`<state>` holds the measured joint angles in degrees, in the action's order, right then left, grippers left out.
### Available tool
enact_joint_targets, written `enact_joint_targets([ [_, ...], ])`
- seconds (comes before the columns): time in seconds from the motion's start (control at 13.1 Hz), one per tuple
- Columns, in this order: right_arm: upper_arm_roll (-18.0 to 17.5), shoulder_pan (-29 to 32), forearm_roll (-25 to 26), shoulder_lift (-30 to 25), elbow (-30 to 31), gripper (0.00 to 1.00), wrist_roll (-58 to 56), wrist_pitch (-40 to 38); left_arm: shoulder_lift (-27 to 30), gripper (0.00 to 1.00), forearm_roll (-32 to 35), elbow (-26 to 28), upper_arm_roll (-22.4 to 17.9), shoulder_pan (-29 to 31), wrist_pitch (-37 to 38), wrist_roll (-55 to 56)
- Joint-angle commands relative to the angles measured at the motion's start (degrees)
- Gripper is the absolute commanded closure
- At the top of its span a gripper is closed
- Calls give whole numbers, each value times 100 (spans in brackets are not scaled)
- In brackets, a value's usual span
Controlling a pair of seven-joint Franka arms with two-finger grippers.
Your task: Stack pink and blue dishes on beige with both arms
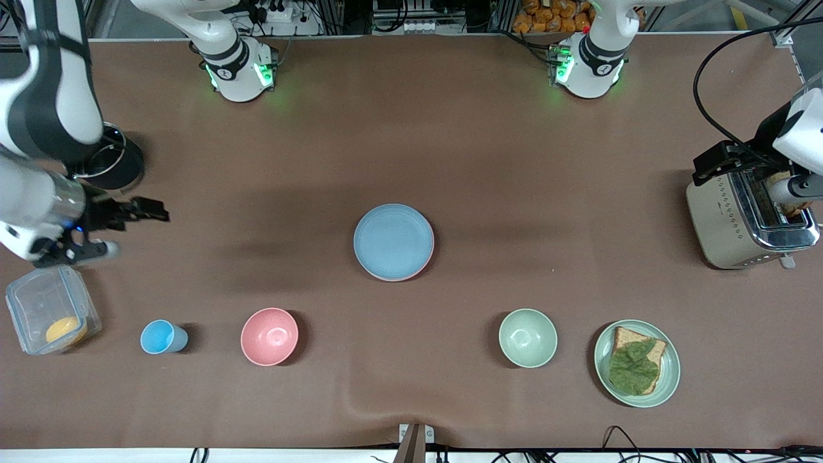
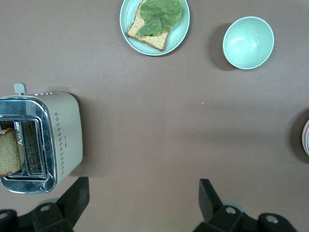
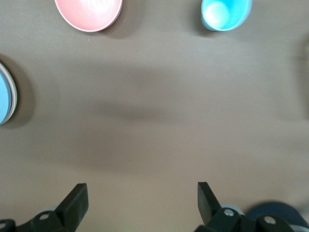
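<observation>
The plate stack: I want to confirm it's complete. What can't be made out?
Front view: blue plate covers the stack; only a pink rim shows beneath, no beige plate visible.
Left and right wrist views: frame edge cuts the stack to a sliver.

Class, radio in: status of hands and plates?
Left hand open over toaster. Right hand open, over bare table. Blue plate tops stack. Nothing obstructing.

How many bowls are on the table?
2. The pink bowl sits beside the blue cup, toward the right arm's end. The green bowl sits beside the green plate carrying bread, toward the left arm's end. None seem hidden.
</observation>
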<state>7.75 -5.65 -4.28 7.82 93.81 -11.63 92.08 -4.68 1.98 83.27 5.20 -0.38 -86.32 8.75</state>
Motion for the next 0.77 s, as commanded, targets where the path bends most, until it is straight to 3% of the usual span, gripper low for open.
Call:
enact_joint_targets([
  [0.0,-89,125,234,-1016,278,0,563,-313,152,0,-5,146,52,46,10,-66],
  [0.23,-116,178,278,-1379,269,0,1398,-577,143,0,-190,137,52,55,-17,-84],
  [0.69,-229,555,472,-1344,147,0,1392,-639,108,0,-163,5,-10,64,1,-110],
])
